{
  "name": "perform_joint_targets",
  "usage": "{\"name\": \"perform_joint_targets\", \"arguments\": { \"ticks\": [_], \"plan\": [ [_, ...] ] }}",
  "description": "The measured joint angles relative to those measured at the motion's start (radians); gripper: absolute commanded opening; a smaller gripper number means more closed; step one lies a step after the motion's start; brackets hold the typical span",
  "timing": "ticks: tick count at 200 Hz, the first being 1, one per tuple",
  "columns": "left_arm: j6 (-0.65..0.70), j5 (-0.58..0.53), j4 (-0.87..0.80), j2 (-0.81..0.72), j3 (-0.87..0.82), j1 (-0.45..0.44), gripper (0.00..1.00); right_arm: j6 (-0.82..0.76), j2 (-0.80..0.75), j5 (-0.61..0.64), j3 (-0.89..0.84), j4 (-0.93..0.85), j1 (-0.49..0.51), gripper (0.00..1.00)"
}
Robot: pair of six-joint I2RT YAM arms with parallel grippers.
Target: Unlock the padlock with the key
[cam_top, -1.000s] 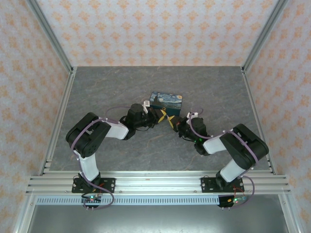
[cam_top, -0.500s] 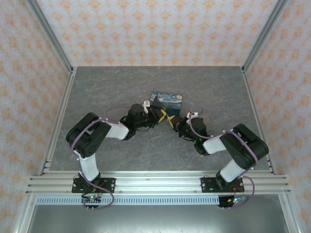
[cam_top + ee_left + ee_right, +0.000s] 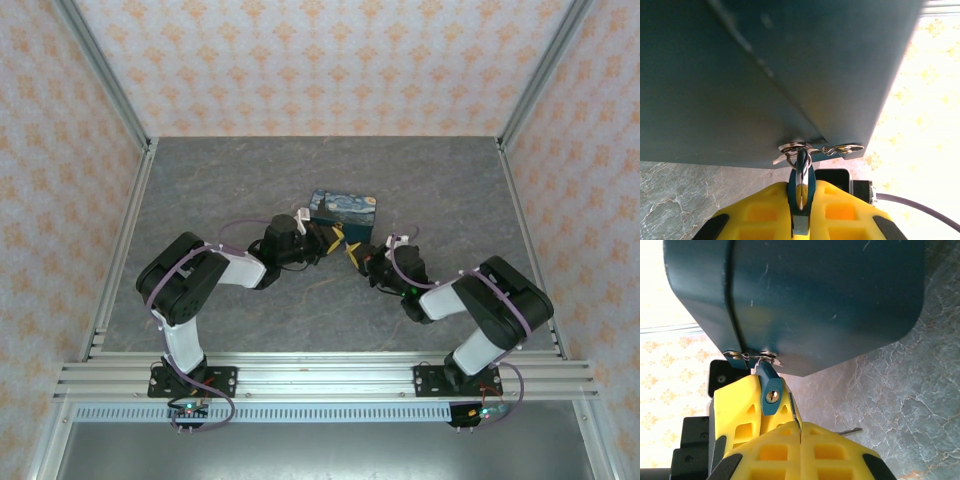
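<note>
Presently, left claw (image 3: 801, 207) being pressed shut on blue padlock (image 3: 801, 187), hung from hasp (image 3: 812, 148) of dark blue box (image 3: 765, 75). Right claw (image 3: 800, 432) being held together on key (image 3: 796, 414), thin sliver near keyhole (image 3: 772, 396), above table (image 3: 900, 390).

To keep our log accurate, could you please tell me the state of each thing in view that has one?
box: closed, hasp fastened.
padlock: hanging through the hasp, keyhole empty.
key: apparently pinched between the right fingers, not inserted.
left fingers: shut on the padlock.
right fingers: shut, seemingly on the key.
</note>
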Motion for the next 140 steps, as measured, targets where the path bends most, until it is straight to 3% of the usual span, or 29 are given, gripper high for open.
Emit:
{"name": "perform_joint_targets", "arguments": {
  "ticks": [140],
  "plan": [
    [0.001,0.0,0.0,0.0,0.001,0.0,0.0,0.0,0.005,-0.023,0.036,-0.011,-0.005,0.0]
  ]
}}
